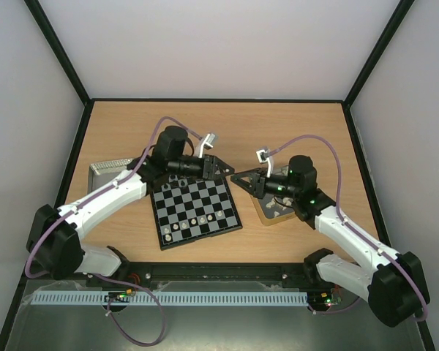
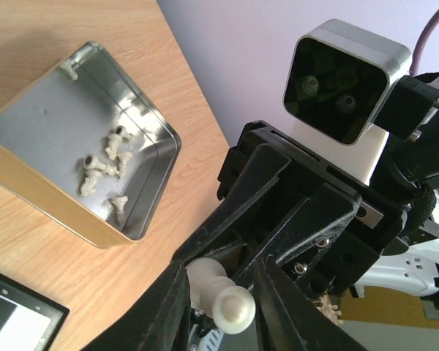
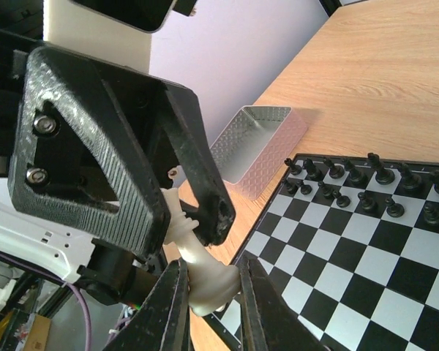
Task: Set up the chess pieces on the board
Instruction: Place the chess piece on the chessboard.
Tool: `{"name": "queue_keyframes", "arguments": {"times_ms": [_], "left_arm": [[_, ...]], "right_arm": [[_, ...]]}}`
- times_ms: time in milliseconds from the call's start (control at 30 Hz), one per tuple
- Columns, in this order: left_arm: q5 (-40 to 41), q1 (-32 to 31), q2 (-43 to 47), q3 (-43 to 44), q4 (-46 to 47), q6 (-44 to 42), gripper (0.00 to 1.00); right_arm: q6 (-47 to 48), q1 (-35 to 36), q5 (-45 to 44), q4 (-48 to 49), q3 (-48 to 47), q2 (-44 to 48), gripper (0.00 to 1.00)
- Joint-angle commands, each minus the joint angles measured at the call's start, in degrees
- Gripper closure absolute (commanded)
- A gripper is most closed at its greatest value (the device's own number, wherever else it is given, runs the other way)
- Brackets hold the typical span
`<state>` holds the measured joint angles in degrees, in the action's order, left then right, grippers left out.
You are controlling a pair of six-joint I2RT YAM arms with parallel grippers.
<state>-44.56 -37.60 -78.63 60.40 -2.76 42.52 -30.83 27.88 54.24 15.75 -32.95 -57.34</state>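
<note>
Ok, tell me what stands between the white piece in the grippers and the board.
Nothing visible. The white piece sits clamped in the right gripper, the left gripper bracketing it, just off a corner of the board. The squares nearest it are bare; the black pieces stand on rows farther off.

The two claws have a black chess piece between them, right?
Not quite. The chess piece between the left claw and the right claw is white, not black. Both wrist views show its cream colour. The rest is right.
</note>
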Motion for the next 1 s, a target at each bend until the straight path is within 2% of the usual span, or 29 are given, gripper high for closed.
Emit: {"name": "queue_keyframes", "arguments": {"times_ms": [0, 133, 267, 367, 500, 600, 767, 967], "left_arm": [[0.8, -0.9, -0.3, 1.4, -1.4, -1.8, 0.76], [1.5, -1.0, 0.4, 1.1, -0.5, -2.3, 0.86], [4.7, -1.0, 1.4, 1.4, -2.0, -3.6, 0.92], [8.2, -1.0, 2.2, 1.2, -3.7, -4.3, 0.94], [18.9, -1.0, 4.2, 1.6, -10.0, -6.3, 0.94], [27.9, -1.0, 6.0, 1.7, -15.5, -8.5, 0.93], [39.7, -1.9, 8.1, 0.4, -25.1, -11.0, 0.93], [49.4, -8.9, 8.5, 0.1, -33.4, -10.8, 0.93]], "right_arm": [[0.6, 0.5, -0.2, 1.1, -1.3, -0.6, 0.94], [0.9, 0.6, -0.9, 0.5, -1.2, -0.4, 0.91], [0.9, 0.6, -2.6, -0.4, -1.1, 0.0, 0.8], [1.0, 0.6, -4.4, -1.7, -1.1, 0.5, 0.68], [0.6, 0.6, -6.5, -2.7, -0.3, 1.8, 0.48], [0.2, 0.6, -8.6, -3.1, 0.6, 3.3, 0.41], [-0.4, 0.6, -14.5, -3.9, 0.8, 3.6, 0.38], [-2.7, 0.6, -24.4, -3.8, 0.5, 1.0, 0.38]]}}
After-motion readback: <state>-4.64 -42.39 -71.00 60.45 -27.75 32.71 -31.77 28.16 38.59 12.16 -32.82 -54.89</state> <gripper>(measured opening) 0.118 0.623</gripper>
